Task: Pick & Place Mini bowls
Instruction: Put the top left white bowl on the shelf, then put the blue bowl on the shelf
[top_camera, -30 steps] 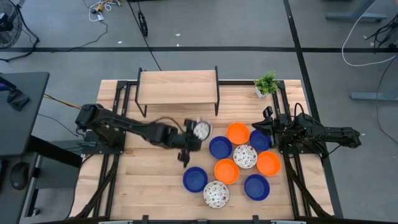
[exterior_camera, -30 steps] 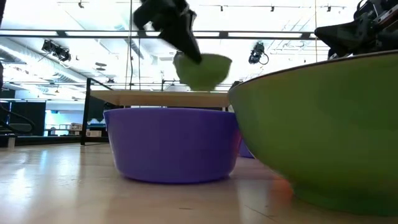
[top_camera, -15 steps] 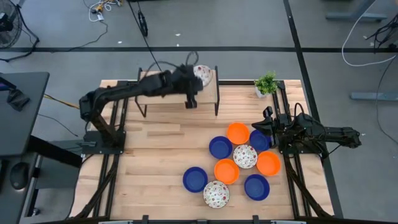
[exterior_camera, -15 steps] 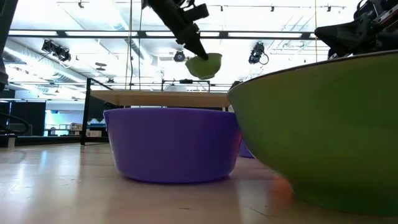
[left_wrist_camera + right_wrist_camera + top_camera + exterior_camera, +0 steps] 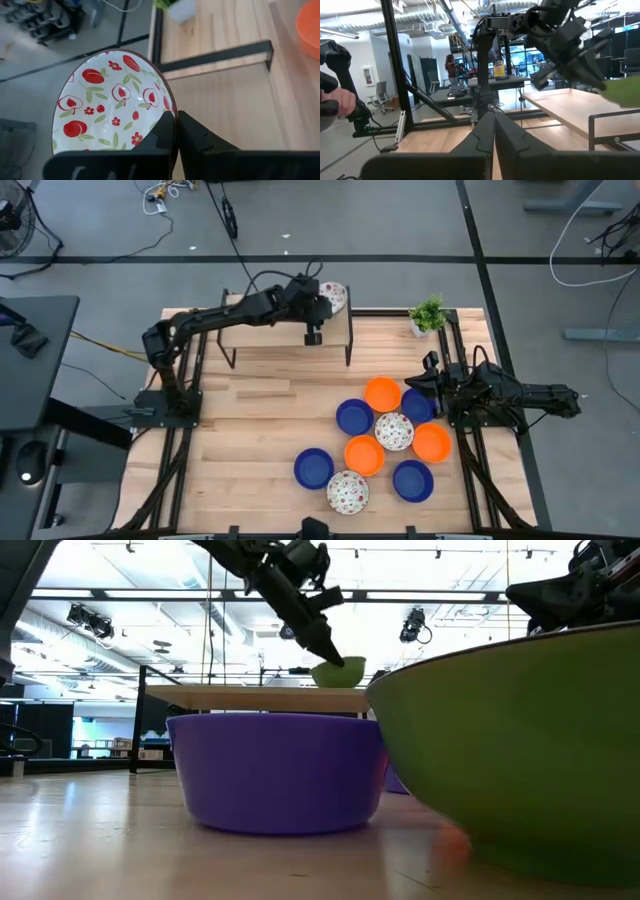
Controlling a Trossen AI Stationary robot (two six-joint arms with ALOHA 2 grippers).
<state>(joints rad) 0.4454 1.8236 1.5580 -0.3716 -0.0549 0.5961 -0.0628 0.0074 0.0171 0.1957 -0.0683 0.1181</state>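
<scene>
My left gripper (image 5: 322, 302) is shut on a white mini bowl with a red fruit pattern (image 5: 333, 297). It holds the bowl over the right end of the raised wooden shelf (image 5: 285, 320) at the table's far side. In the low view the bowl (image 5: 340, 672) sits just at the level of the shelf top. Several orange, blue and patterned mini bowls (image 5: 383, 393) stand close together on the table's near right. My right gripper (image 5: 428, 373) rests shut at the right edge, beside that cluster. My left gripper pinches the bowl's rim (image 5: 169, 112), one finger inside the bowl and one outside. The fingers slant down toward the right. The bowl sits nearly level, mouth up, beyond the fingertips; whether its base touches the shelf top I cannot tell.
A small green potted plant (image 5: 428, 315) stands at the far right corner. The shelf's black legs (image 5: 349, 345) stand on the table. Bare wood lies on the table's left half (image 5: 250, 420). A blue bowl (image 5: 275, 770) and another bowl (image 5: 520, 760) fill the low view.
My left gripper has swung from the middle of the table toward the far edge and a little to the right, carrying the patterned bowl. The bowl has gone from above the cluster's left side to over the shelf's right end, still mouth up.
</scene>
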